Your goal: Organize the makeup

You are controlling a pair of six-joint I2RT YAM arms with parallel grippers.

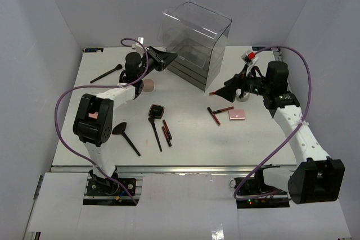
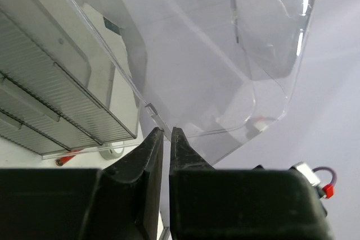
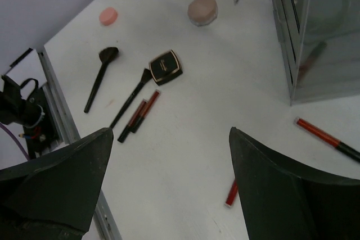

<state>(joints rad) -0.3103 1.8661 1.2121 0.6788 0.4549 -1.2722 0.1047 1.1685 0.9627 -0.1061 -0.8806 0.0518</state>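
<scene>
Makeup (image 1: 157,109) is lying scattered; left gripper (image 2: 166,132), nearly closed, is pinching clear drawer box (image 1: 197,37) lid's edge, holding it up; right gripper (image 3: 170,133) is hovering wide, empty.

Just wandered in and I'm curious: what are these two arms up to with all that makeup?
The job is tidying makeup. The left pincer is closed at the edge of the clear box's lid and seems to pinch it. The right pincer hangs open and empty over the table. The brushes, red sticks and pink compact lie loose on the table.
</scene>
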